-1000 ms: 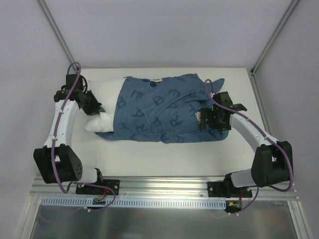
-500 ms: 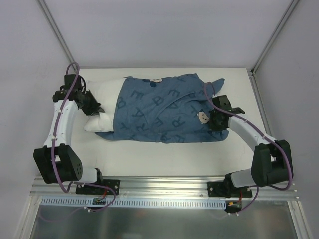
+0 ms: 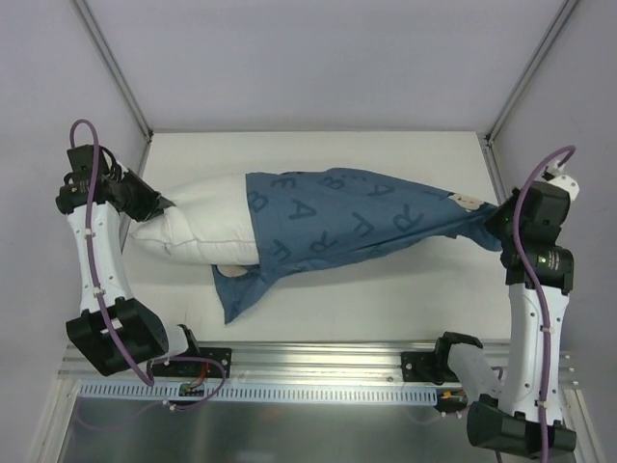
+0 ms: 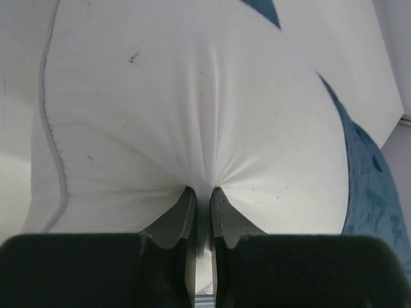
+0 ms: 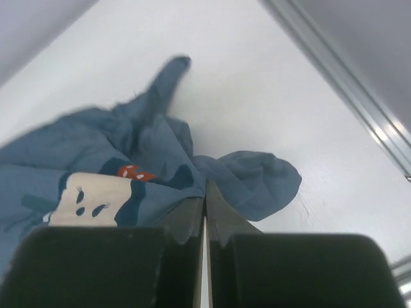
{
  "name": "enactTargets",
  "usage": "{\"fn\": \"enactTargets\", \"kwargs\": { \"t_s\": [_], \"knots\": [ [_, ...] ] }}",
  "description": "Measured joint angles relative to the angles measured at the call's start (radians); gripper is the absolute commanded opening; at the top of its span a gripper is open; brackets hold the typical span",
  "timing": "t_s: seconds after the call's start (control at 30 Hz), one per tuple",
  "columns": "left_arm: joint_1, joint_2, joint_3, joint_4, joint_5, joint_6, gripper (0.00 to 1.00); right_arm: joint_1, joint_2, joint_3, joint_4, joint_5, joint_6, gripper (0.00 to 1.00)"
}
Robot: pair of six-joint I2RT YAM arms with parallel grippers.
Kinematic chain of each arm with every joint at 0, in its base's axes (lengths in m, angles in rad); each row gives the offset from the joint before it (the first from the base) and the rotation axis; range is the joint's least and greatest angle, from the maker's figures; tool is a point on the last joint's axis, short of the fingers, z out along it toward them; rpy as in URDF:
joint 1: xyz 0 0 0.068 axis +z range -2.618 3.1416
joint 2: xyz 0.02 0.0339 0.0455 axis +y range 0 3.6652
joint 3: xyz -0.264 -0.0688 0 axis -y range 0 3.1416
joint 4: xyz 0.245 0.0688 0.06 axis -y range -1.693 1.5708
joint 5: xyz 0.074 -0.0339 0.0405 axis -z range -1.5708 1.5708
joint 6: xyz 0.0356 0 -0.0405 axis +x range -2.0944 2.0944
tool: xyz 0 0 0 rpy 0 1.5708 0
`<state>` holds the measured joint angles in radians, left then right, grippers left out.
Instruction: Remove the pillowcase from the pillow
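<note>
The white pillow (image 3: 198, 227) juts out of the blue lettered pillowcase (image 3: 347, 217) on the left, both lifted and stretched across the table. My left gripper (image 3: 159, 204) is shut on a pinch of the pillow (image 4: 192, 102) at its left end; the fabric puckers into the jaws at the left gripper (image 4: 200, 190). At the far right my right gripper (image 3: 494, 220) is shut on the bunched closed end of the pillowcase (image 5: 154, 160), and the fabric gathers at the right gripper (image 5: 205, 200). A cartoon mouse face (image 5: 90, 199) shows beside the jaws. A loose blue flap (image 3: 241, 287) hangs below the pillow.
The white table (image 3: 386, 299) is bounded by grey walls at the back and sides, with metal frame posts (image 3: 525, 72) at the rear corners. An aluminium rail (image 3: 318, 371) with both arm bases runs along the near edge.
The right gripper shut on the pillowcase's end and pulled it right and up. The left arm lifted the pillow leftward. The case is now stretched taut and more white pillow shows.
</note>
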<state>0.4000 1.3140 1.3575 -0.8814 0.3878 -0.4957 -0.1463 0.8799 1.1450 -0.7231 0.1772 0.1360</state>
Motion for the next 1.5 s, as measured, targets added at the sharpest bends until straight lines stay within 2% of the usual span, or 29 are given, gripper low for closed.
{"fn": "enactTargets", "kwargs": {
  "t_s": [0.17,0.27,0.43,0.47,0.5,0.53,0.6,0.7,0.77,0.83,0.9,0.97,1.1,1.17,1.33,1.4,1.43,1.47,1.5],
  "knots": [
    [0.066,-0.036,0.011,-0.035,0.057,-0.015,0.0,-0.105,-0.002,0.038,-0.059,0.026,0.034,0.01],
    [0.108,-0.058,-0.004,-0.048,0.08,-0.026,0.0,-0.17,-0.021,-0.1,-0.049,0.019,0.093,0.01],
    [0.127,-0.137,-0.1,-0.048,0.044,-0.027,0.0,-0.195,-0.039,-0.356,-0.045,-0.014,0.153,0.02],
    [0.13,-0.152,-0.116,-0.049,0.034,-0.027,0.1,-0.196,-0.033,-0.373,-0.043,-0.026,0.158,0.1],
    [0.132,-0.164,-0.127,-0.049,0.023,-0.024,0.44,-0.197,-0.029,-0.385,-0.037,-0.041,0.163,0.34],
    [0.133,-0.175,-0.133,-0.05,0.015,-0.013,0.63,-0.198,-0.028,-0.39,-0.024,-0.055,0.168,0.48],
    [0.139,-0.191,-0.134,-0.031,-0.003,-0.003,0.91,-0.204,-0.025,-0.385,0.005,-0.088,0.156,0.76],
    [0.142,-0.21,-0.119,-0.013,-0.016,0.005,0.99,-0.195,0.0,-0.335,0.027,-0.144,0.137,0.91],
    [0.113,-0.212,-0.095,-0.014,-0.051,0.013,0.99,-0.159,0.022,-0.278,0.033,-0.156,0.129,0.98],
    [0.039,-0.208,-0.061,-0.012,-0.113,0.018,0.99,-0.083,0.036,-0.213,0.04,-0.153,0.12,0.99],
    [-0.05,-0.195,-0.022,-0.014,-0.187,0.022,0.99,0.006,0.048,-0.162,0.041,-0.137,0.113,1.0],
    [-0.191,-0.166,0.014,-0.014,-0.249,0.024,0.99,0.114,0.077,-0.106,0.039,-0.114,0.109,0.99],
    [-0.392,-0.076,0.062,-0.017,-0.367,0.026,0.99,0.229,0.136,-0.062,0.038,-0.091,0.106,0.99],
    [-0.46,-0.028,0.066,-0.019,-0.401,0.026,0.99,0.261,0.166,-0.062,0.031,-0.086,0.104,0.99],
    [-0.525,0.092,0.064,-0.031,-0.445,0.024,0.99,0.299,0.272,-0.014,-0.014,-0.089,0.077,0.96],
    [-0.544,0.144,0.059,-0.031,-0.462,0.021,0.71,0.307,0.338,0.031,-0.027,-0.099,0.066,0.96],
    [-0.552,0.17,0.053,-0.029,-0.469,0.017,0.28,0.309,0.372,0.053,-0.028,-0.107,0.06,0.96],
    [-0.559,0.193,0.045,-0.028,-0.475,0.018,0.04,0.31,0.403,0.074,-0.026,-0.116,0.058,0.96],
    [-0.565,0.209,0.037,-0.024,-0.478,0.015,0.0,0.311,0.433,0.094,-0.031,-0.128,0.057,0.96]
  ]
}}
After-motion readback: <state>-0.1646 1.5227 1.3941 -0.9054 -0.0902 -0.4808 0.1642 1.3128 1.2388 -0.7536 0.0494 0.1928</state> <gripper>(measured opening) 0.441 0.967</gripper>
